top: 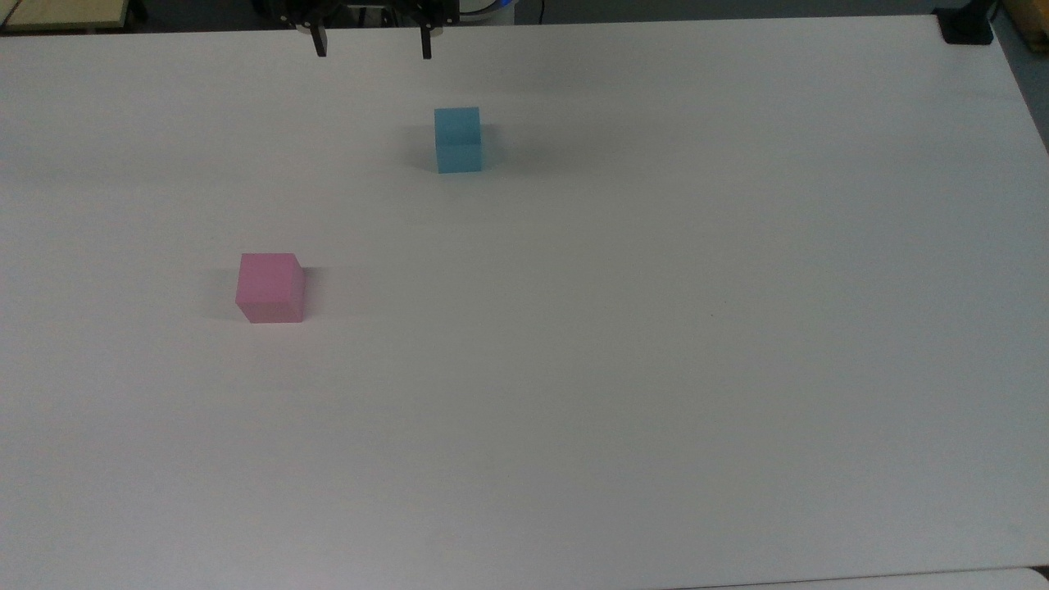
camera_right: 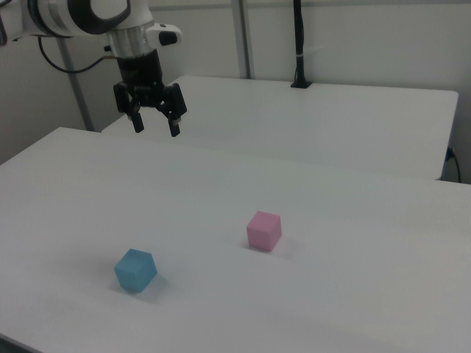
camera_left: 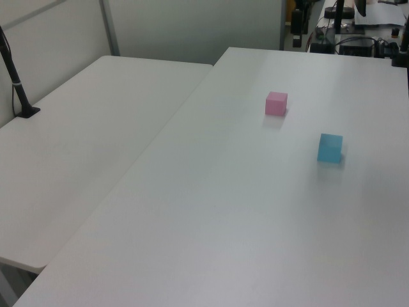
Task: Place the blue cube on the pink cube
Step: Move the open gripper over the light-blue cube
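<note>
Blue cube [top: 457, 139] sits untouched; the gripper [camera_right: 155, 126], fingers spread, hangs high above — a skewed descent could knock it aside.

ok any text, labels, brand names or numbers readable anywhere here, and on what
None can be read.
blue cube: plain faces, no marks.
pink cube: plain faces, no marks.
gripper: black, open, no lettering to make out.
table: bare white, no print.
Equipment behind the table in the left view is too small to read.

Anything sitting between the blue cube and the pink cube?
Nothing: bare white table separates the blue cube from the pink cube in the top view.
</note>
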Controlling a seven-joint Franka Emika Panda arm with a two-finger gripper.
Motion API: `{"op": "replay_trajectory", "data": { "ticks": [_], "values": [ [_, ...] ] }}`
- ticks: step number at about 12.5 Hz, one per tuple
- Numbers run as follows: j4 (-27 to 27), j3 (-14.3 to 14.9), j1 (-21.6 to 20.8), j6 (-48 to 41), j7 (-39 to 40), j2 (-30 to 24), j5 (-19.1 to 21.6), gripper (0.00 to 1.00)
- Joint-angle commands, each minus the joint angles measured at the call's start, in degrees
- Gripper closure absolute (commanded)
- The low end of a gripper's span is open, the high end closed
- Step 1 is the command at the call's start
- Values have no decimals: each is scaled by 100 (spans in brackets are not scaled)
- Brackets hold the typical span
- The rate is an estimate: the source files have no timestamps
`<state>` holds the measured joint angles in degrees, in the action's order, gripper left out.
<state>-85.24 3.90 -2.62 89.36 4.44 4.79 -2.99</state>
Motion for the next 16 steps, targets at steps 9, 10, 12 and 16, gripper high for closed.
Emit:
{"op": "replay_trajectory", "data": {
  "ticks": [9, 10, 12, 16],
  "values": [
    [-3654, -30, -318, 596, 83, -2825, -35, 0],
    [-4023, -30, -327, 1052, 74, -2808, -35, 0],
    [-4674, -30, -327, 1905, 74, -2729, -35, 0],
    [-5151, -21, -406, 2681, 57, -2168, -53, 0]
  ]
}}
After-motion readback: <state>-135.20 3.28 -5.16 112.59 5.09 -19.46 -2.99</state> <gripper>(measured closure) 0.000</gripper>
